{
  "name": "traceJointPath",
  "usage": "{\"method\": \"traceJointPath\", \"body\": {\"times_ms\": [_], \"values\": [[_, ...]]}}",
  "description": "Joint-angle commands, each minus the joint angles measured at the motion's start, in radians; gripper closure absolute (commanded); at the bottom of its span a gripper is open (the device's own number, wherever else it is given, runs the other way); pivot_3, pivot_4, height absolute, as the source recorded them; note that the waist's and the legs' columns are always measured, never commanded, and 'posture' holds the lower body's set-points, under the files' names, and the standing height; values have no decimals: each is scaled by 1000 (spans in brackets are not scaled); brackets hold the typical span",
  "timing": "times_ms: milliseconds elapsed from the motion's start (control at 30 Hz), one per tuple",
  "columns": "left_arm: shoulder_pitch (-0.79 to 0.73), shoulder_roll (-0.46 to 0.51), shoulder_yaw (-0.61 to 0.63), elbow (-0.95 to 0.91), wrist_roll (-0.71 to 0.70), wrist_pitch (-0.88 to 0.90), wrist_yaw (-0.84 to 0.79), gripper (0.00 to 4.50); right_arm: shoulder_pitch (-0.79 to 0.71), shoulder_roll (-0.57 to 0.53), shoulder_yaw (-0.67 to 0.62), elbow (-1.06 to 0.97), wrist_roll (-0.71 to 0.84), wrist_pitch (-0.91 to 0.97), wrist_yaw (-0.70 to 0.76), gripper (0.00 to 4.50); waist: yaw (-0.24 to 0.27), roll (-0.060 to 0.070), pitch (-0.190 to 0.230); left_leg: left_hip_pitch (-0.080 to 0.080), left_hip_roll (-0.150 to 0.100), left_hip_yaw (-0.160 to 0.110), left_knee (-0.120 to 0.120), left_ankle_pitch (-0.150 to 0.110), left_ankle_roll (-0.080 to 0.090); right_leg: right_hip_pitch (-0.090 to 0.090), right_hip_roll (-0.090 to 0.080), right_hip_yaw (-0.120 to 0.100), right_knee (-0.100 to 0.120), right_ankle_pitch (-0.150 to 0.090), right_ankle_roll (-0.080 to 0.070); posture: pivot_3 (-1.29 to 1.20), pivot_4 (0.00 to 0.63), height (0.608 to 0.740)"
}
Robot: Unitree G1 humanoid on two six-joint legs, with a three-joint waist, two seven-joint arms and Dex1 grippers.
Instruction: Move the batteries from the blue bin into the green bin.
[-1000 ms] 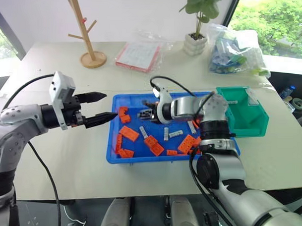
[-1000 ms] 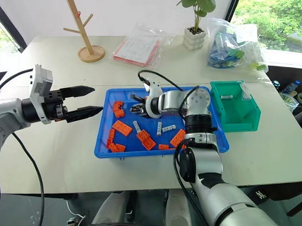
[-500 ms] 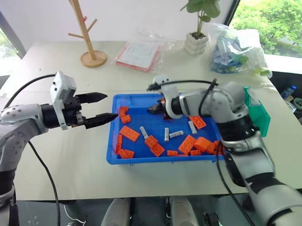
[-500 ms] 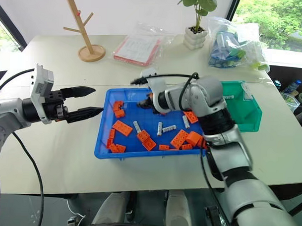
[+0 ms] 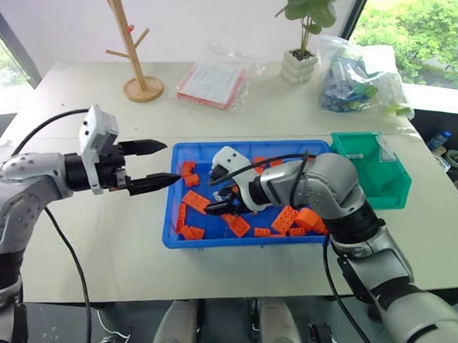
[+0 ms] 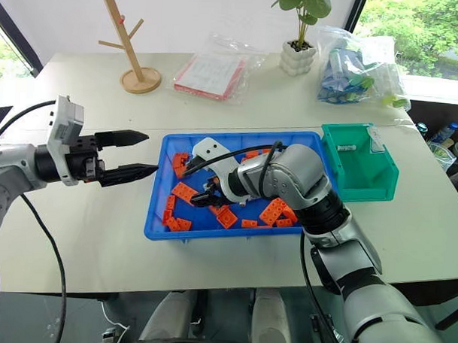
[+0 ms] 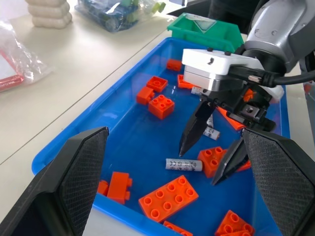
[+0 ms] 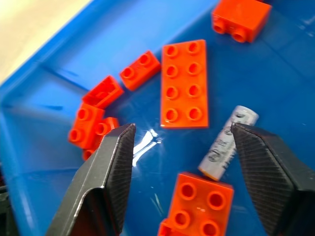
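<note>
A: Right end effector spread, empty, poised over a battery in the blue bin — likely lining up a grasp.
B: Left end effector released, idling beside the bin; green bin waits.

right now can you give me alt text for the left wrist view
The right hand hangs open over a battery lying on the floor of the blue bin, among scattered orange bricks. The left hand's own black fingers stand apart in the foreground, and the green bin sits beyond the blue bin's far end.
</note>
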Motion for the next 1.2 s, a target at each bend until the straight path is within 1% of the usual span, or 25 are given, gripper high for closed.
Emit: {"method": "traceJointPath", "body": {"times_ms": [33,300,467,500,567,600,633,667,700,767,867,933,1000,1100,1200], "values": [[-17,15,15,-16,-2,-9,-7,0,1,11,12,12,-45,-41,30,1629,0,0,0,0,0,0,0,0,0,0,0,0,0,0,0,0,150,692],[9,5,30,-52,-21,4,21,0,3,-15,73,71,-153,-126,100,1629,-1,0,0,0,0,0,0,0,0,0,0,0,0,0,0,0,150,692],[11,6,37,-59,-31,7,36,0,15,-31,138,89,-230,-197,149,1629,-1,0,0,0,0,0,0,0,0,0,0,0,0,0,0,0,150,692],[11,6,38,-59,-31,7,37,0,19,-32,144,89,-238,-201,157,1858,-1,0,0,0,0,0,0,0,0,0,0,0,0,0,0,0,150,692],[12,5,40,-59,-32,7,39,0,26,-32,153,83,-254,-208,173,2512,-1,0,0,0,0,0,0,0,0,0,0,0,0,0,0,0,150,692],[12,4,40,-60,-32,7,40,0,28,-33,157,80,-261,-212,180,2951,-1,0,0,0,0,0,0,0,0,0,0,0,0,0,0,0,150,692],[12,3,39,-59,-32,7,41,0,29,-31,157,79,-268,-213,186,3555,-1,0,0,0,0,0,0,0,0,0,0,0,0,0,0,0,150,692],[13,2,38,-61,-33,7,41,0,28,-27,155,77,-273,-211,190,4051,-1,0,0,0,0,0,0,0,0,0,0,0,0,0,0,0,150,692],[14,0,37,-62,-33,7,41,0,26,-23,151,78,-278,-210,194,4445,-1,0,0,0,0,0,0,0,0,0,0,0,0,0,0,0,150,692],[15,-4,32,-64,-34,7,41,0,17,-18,139,80,-285,-206,202,4447,-1,0,0,0,0,0,0,0,0,0,0,0,0,0,0,0,150,692],[14,-10,17,-68,-40,8,32,0,-32,-9,58,94,-271,-180,210,4447,-1,0,0,0,0,0,0,0,0,0,0,0,0,0,0,0,150,692],[11,-15,5,-72,-45,7,24,0,-68,-20,-19,97,-259,-158,211,4447,0,0,0,0,0,0,0,0,0,0,0,0,0,0,0,0,150,692],[6,-20,-5,-74,-51,9,16,0,-100,-45,-129,87,-238,-113,205,4447,3,0,0,0,0,0,0,0,0,0,0,0,0,0,0,0,150,692],[0,-25,-21,-83,-58,12,0,0,-116,-131,-290,44,-209,-28,204,4447,23,0,0,0,0,0,0,0,0,0,0,0,0,0,0,0,150,692],[-4,-21,-41,-90,-61,11,-29,0,-59,-295,-428,-4,-204,37,209,4447,40,-1,1,0,0,0,0,0,0,1,-1,0,-2,0,0,0,150,692]]}}
